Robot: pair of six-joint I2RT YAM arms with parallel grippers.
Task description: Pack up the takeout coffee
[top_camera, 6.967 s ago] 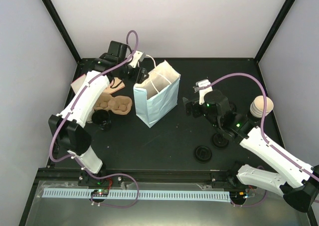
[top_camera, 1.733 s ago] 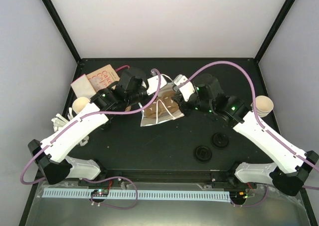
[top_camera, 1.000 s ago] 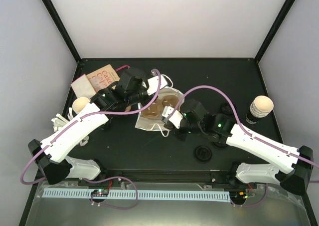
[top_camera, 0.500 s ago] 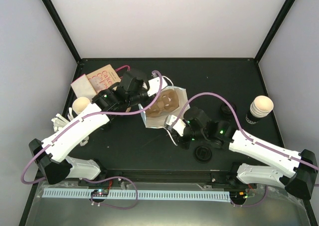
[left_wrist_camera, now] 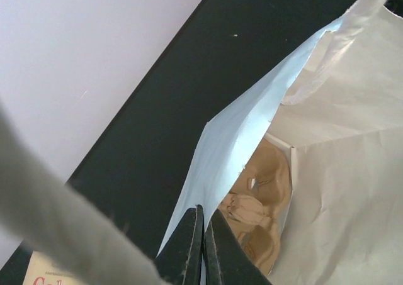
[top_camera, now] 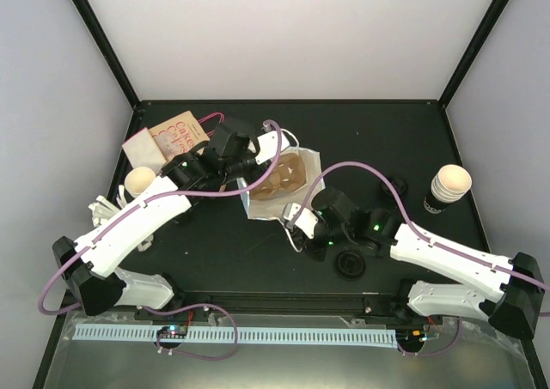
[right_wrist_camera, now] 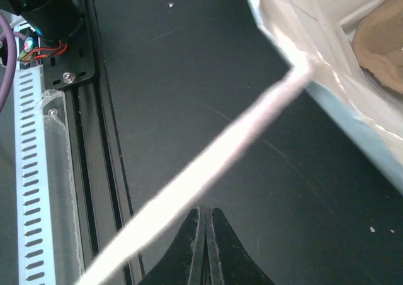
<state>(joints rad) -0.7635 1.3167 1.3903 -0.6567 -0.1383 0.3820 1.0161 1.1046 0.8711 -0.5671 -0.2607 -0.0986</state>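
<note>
Bag (top_camera: 265,207) sits mid-bench, a bit left of centre, with its mouth facing the top camera. The brown carrier (top_camera: 282,179) is inside it, and the left wrist view shows it down against the white inner wall.

Left claw (left_wrist_camera: 203,225) is clamped on the bag's rim on the left side, with the pale blue wall running straight into the closed tips.

Right claw (right_wrist_camera: 204,225) is just off the bag's near-right corner, low over the bench (top_camera: 378,140), tips pressed together. The white handle (right_wrist_camera: 252,121) runs taut from the bag's rim diagonally across the right wrist view, passing close in front of the tips. It's blurred there, so I can't tell whether it's pinched or just draped past.

Not in the bag:
- cup stack (top_camera: 450,183) near the right edge, well apart from the bag
- black lid (top_camera: 351,264) flat near the front edge, just beside the right arm
- single cup (top_camera: 140,180) near the left edge, beside the left arm
- printed booklet (top_camera: 168,136) in the far-left corner, partly under the left arm
</note>
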